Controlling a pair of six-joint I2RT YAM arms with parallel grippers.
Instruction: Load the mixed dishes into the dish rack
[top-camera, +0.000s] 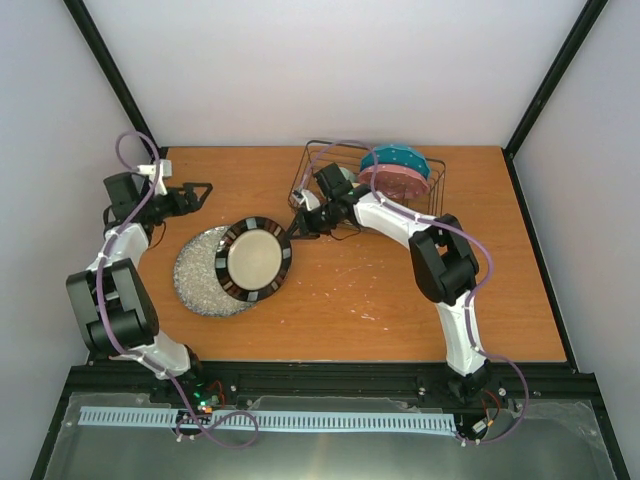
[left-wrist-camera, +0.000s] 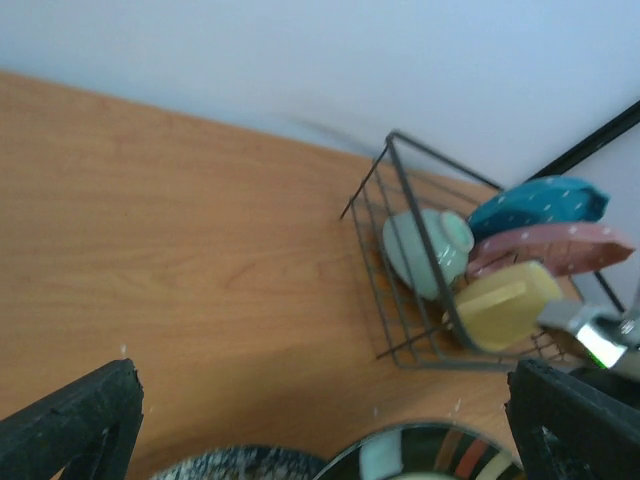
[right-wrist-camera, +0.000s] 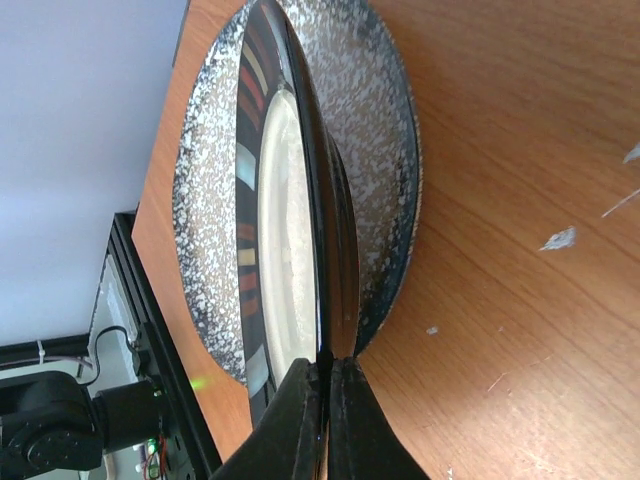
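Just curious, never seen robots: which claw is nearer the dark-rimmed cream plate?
Right. The right gripper pinches the dark-rimmed cream plate at its rim; the left gripper hangs open, apart, off its far-left side.

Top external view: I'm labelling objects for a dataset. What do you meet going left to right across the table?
grey speckled plate → dark-rimmed cream plate → right pincer → dish rack

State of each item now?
cream plate: rim gripped, overlapping grey plate
grey plate: flat on table
teal plate: standing in rack
pink plate: standing in rack
bowl: in rack
mug: in rack
left end effector: open, empty
right end effector: shut on cream plate
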